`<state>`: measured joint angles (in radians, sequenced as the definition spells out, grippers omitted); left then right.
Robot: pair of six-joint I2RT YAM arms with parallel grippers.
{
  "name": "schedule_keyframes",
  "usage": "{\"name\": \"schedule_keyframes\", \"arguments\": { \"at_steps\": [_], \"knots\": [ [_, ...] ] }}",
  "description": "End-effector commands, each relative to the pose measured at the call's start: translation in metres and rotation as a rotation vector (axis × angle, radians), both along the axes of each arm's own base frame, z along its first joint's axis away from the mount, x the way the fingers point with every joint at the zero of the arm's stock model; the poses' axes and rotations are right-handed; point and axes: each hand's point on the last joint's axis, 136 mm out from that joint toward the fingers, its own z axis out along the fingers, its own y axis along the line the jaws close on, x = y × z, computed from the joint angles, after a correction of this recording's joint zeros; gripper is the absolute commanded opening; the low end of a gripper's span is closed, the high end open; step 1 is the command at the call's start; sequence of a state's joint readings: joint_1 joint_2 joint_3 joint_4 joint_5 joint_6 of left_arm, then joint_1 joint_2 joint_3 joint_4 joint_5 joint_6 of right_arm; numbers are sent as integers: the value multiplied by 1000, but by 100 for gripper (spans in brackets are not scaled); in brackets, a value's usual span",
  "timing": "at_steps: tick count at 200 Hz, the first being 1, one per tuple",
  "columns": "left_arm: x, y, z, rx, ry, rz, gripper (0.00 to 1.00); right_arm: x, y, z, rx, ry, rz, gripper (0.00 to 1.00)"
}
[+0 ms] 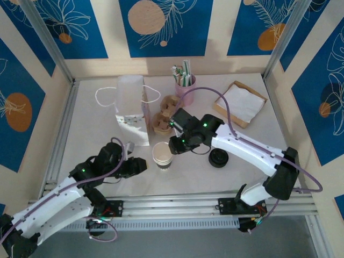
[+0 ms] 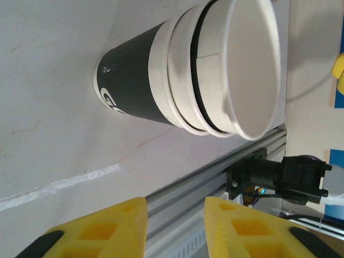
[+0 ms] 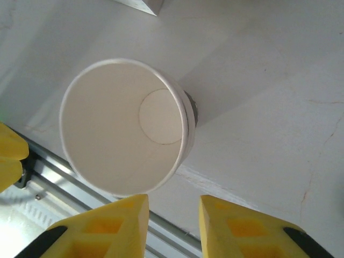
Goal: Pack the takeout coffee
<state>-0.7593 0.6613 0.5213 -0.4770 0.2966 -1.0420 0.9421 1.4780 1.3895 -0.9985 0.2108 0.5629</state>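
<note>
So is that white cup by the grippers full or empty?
Empty. From the right wrist camera you look straight down into the cup and see its bare white bottom, with no drink inside.

The cups (image 2: pixel 215 70) are smooth, matt white paper, nested. The outermost has a dark printed wall with a slight sheen. The lid (image 1: pixel 218 158) is black plastic. The table (image 2: pixel 48 134) is white and matt, marked with faint cracks and scuffs, and its rail (image 2: pixel 215 172) is ribbed bare metal with a satin finish. The jaws are matt yellow plastic. The bag (image 1: pixel 131 110) is white paper. The carrier (image 1: pixel 166 110) looks like rough brown pulp. The tray (image 1: pixel 228 117) looks like pale wood and holds white paper napkins (image 1: pixel 244 102).
</note>
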Motion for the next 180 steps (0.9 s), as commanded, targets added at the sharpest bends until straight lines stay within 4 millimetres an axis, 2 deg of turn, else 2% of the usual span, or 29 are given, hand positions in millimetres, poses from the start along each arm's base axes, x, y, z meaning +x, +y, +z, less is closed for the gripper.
{"name": "schedule_keyframes", "arguments": {
  "at_steps": [1,31,71,113,180],
  "knots": [
    [14,-11,15,-72,-61,31,34,0,0,-2,-50,4,-7,32],
    [17,-10,11,-74,-74,46,35,2,6,-8,-79,16,1,31],
    [17,-7,1,-73,-67,65,35,7,4,-18,-128,16,-14,33],
    [18,-7,0,-72,-74,69,36,10,9,-24,-135,24,-7,33],
    [22,-12,-5,-68,-71,61,37,11,13,-30,-141,40,-2,16]
  ]
}}
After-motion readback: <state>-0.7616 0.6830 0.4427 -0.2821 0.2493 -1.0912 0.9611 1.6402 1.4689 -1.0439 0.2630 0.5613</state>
